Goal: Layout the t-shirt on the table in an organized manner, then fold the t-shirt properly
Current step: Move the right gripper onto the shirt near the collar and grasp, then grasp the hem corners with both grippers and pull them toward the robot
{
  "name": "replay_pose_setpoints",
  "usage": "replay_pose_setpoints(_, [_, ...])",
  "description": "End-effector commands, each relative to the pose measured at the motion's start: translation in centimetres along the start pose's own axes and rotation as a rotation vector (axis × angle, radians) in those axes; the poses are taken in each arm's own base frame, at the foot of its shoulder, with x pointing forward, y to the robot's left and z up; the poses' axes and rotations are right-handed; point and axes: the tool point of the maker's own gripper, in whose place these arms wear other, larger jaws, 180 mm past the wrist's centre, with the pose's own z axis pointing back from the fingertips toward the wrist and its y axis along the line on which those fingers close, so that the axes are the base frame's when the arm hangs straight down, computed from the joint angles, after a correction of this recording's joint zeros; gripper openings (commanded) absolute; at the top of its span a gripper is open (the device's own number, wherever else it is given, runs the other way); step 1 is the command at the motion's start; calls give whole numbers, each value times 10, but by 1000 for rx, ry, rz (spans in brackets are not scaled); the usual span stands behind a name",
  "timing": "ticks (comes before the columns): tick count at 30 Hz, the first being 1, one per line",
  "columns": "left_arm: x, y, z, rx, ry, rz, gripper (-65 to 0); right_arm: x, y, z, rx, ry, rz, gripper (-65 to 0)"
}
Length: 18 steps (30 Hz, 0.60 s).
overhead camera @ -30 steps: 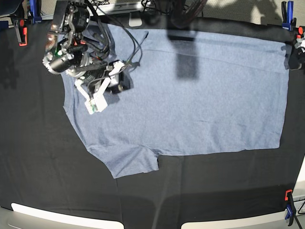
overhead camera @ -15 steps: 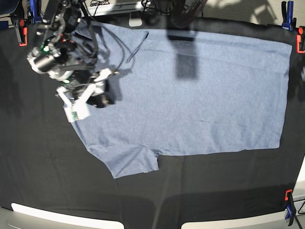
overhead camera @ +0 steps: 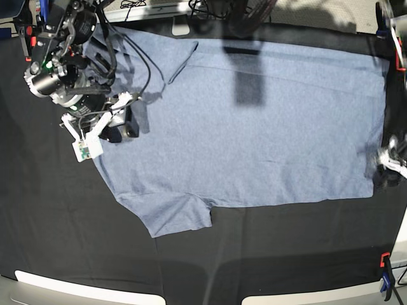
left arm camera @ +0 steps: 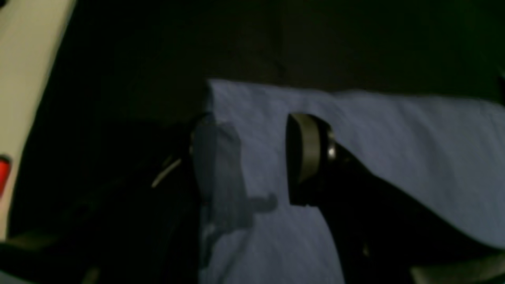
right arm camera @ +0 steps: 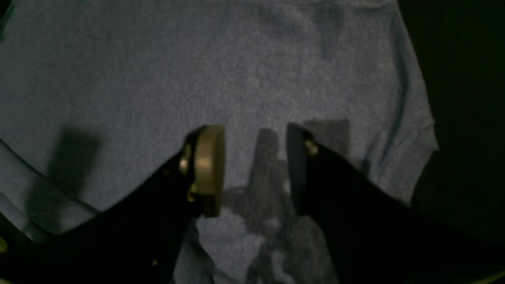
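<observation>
Right fingers point(right arm camera: 211, 169) apart over t-shirt point(right arm camera: 252, 71), left fingers point(left arm camera: 303, 154) part open, empty

we see the table point(overhead camera: 57, 241) covered in wrinkled black cloth, held by red and blue clamps point(overhead camera: 385, 274) at its edges. directly on it lies the t-shirt point(overhead camera: 267, 140), blue-grey, spread flat with its plain side up, one sleeve point(overhead camera: 178, 216) pointing to the near edge, its hem close to the right edge
</observation>
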Motion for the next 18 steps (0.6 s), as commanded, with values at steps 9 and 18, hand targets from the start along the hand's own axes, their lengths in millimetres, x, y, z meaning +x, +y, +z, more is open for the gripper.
replay_pose_setpoints(9, [25,43,-43,77,-71,240,-388,20,8,4,46,-82,-5,-377])
replay_pose_setpoints(18, [-23,52,-54,145,-11,293,-388,20,9,4,48,-85,-6,-377])
